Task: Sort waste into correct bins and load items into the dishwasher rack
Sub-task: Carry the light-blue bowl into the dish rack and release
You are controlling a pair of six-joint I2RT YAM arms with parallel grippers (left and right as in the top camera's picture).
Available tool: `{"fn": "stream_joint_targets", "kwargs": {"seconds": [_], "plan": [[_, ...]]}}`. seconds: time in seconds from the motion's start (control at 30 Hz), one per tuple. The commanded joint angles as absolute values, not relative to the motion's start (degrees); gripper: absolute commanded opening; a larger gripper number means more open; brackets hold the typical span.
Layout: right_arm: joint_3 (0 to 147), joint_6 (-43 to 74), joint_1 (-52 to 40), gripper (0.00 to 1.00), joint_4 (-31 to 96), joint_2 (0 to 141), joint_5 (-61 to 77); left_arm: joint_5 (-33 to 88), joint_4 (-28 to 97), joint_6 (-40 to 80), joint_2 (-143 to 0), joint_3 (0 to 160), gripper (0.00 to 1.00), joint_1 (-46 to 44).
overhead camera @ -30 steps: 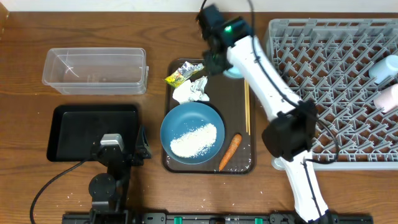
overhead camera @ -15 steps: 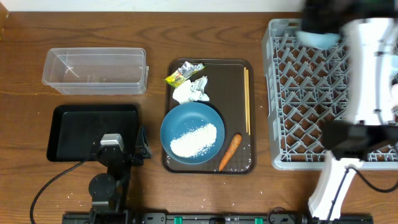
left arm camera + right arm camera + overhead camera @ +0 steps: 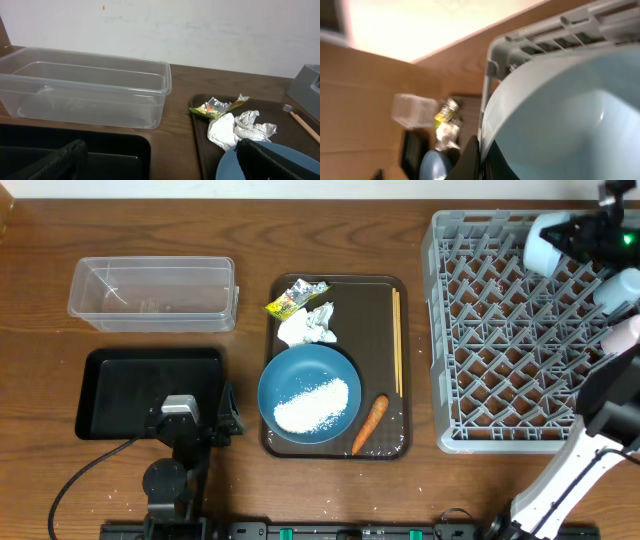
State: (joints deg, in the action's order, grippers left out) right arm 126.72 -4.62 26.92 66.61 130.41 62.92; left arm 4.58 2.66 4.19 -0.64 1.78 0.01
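Observation:
My right gripper [image 3: 572, 240] is shut on the rim of the small light-blue bowl [image 3: 545, 248] and holds it above the back right of the grey dishwasher rack [image 3: 500, 360]. In the right wrist view the bowl [image 3: 570, 115] fills the lower right of the frame, its rim pinched between my fingers [image 3: 476, 152]. A white cup [image 3: 620, 286] lies in the rack. The blue plate [image 3: 310, 393] holds rice [image 3: 312, 404]. The carrot [image 3: 370, 423], tissue [image 3: 311, 325], foil wrapper [image 3: 292, 299] and chopsticks [image 3: 398, 342] lie beside it. My left gripper [image 3: 190, 423] is open and empty by the black tray [image 3: 125, 385].
The plate and waste rest on a brown serving tray [image 3: 385, 310]. The clear tub [image 3: 153, 292] stands at the back left, behind the black tray. The left wrist view shows the tub [image 3: 85, 92], wrapper [image 3: 217, 106] and tissue [image 3: 235, 129].
My right arm has swung from the back of the brown tray to the rack's back right, carrying the light-blue bowl. The left arm has not moved.

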Motion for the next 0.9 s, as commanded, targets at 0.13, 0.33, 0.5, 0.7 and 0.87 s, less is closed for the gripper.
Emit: {"fn": "stream_joint_targets", "kwargs": {"seconds": [0.13, 0.33, 0.5, 0.7, 0.87], "plan": [[117.0, -6.5, 29.0, 0.01, 57.5, 130.6, 81.9, 5.4, 3.6, 3.4, -0.3, 0.2, 0.97, 0.3], [113.8, -1.0, 29.1, 0.01, 52.6, 130.6, 79.4, 5.4, 3.6, 3.4, -0.3, 0.2, 0.97, 0.3], [113.8, 4.9, 29.3, 0.01, 54.6, 130.6, 67.2, 5.4, 3.6, 3.4, -0.3, 0.2, 0.97, 0.3], [114.0, 4.9, 30.8, 0.01, 59.4, 130.6, 59.2, 5.4, 3.6, 3.4, -0.3, 0.2, 0.97, 0.3], [114.4, 4.9, 32.4, 0.07, 62.4, 129.9, 57.2, 5.4, 3.6, 3.4, -0.3, 0.2, 0.97, 0.3]]}}
